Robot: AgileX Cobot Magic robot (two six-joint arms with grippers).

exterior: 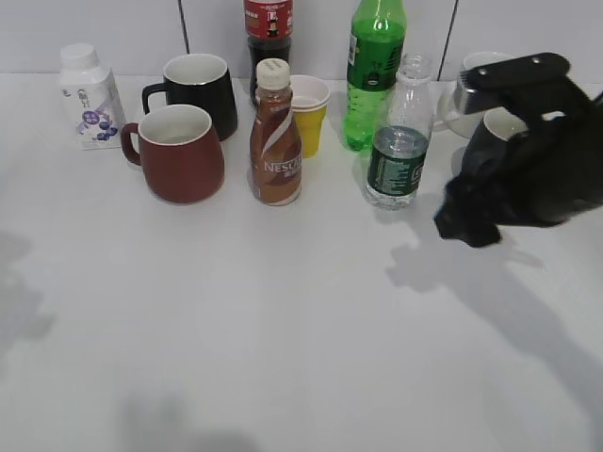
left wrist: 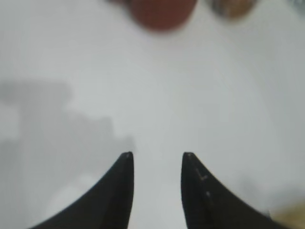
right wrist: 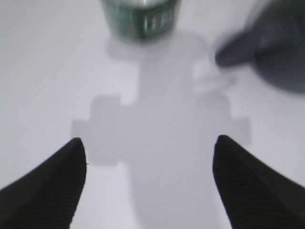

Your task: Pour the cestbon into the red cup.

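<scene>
The cestbon point(exterior: 400, 137) is a clear uncapped bottle with a dark green label, standing upright right of centre. Its base shows at the top of the right wrist view point(right wrist: 141, 19). The red cup point(exterior: 178, 153) stands at the left, handle to the left; a blurred part of it shows at the top of the left wrist view point(left wrist: 162, 12). My right gripper point(exterior: 468, 218) is open and empty, a little to the right of the cestbon and apart from it; its jaws point(right wrist: 148, 148) are wide apart. My left gripper point(left wrist: 156, 155) is open and empty over bare table, outside the exterior view.
A brown Nescafe bottle point(exterior: 275, 137) stands between cup and cestbon. Behind are a black mug point(exterior: 200, 89), a yellow cup point(exterior: 309, 113), a green soda bottle point(exterior: 374, 71), a cola bottle point(exterior: 268, 33), a white bottle point(exterior: 89, 94) and a dark grey mug point(right wrist: 274, 47).
</scene>
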